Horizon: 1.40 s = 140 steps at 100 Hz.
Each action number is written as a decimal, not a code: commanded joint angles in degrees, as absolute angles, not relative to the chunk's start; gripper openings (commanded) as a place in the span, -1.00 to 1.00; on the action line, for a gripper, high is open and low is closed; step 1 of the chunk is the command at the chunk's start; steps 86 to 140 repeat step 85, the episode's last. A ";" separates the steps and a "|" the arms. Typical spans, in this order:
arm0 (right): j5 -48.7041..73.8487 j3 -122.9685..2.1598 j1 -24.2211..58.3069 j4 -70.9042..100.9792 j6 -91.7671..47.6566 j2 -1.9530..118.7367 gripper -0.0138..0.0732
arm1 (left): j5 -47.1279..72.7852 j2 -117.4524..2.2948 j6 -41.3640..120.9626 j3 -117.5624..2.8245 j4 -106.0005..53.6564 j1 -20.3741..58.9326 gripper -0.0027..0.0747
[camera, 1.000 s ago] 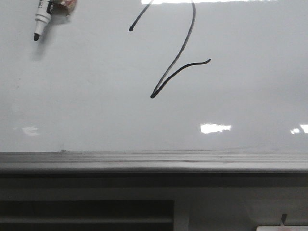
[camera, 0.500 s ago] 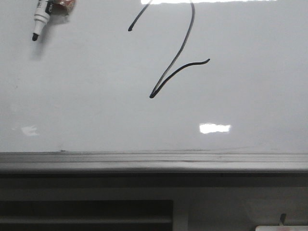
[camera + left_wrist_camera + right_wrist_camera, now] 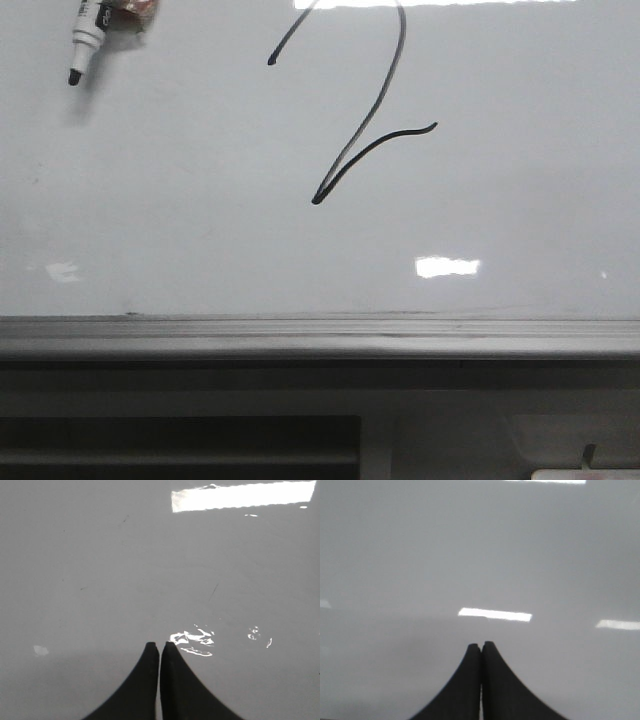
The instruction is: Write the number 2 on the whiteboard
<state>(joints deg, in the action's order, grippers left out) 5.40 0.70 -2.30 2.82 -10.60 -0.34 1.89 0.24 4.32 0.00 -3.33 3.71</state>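
My left hand (image 3: 159, 645) is clenched, its two black fingers pressed tip to tip with nothing between them, poised over a glossy grey surface flecked with bright glare. My right hand (image 3: 481, 644) is clenched the same way, empty, black fingertips meeting over a plain grey sheen crossed by pale light bars. Neither hand shows in the front view.

Out in front, the large glossy white-grey whiteboard (image 3: 180, 220) fills most of the view, with a grey ledge (image 3: 300, 335) running along its lower edge at six o'clock. The thin black hand-drawn number 2 (image 3: 372, 110) sits toward twelve o'clock, slightly right of centre: its loop runs off the top edge, the stroke drops to a sharp lower point, then a short wavy tail rises toward three o'clock. At about ten o'clock, well apart from the figure, a white-barrelled marker with a black tip (image 3: 84, 42) lies tip toward me, beside something reddish (image 3: 134, 12) cut off at the top edge.
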 commanded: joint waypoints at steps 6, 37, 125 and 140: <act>2.28 2.17 -2.68 1.64 -10.26 -1.53 -0.84 | -2.34 1.81 3.80 0.83 -3.50 3.52 -0.98; 2.76 2.17 -2.56 1.25 -10.26 -1.53 -0.84 | -2.34 1.81 3.80 0.83 -3.50 3.52 -0.98; 2.76 2.17 -2.56 1.25 -10.26 -1.53 -0.84 | -2.34 1.81 3.80 0.83 -3.50 3.52 -0.98; 2.76 2.17 -2.56 1.25 -10.26 -1.53 -0.84 | -2.34 1.81 3.80 0.83 -3.50 3.52 -0.98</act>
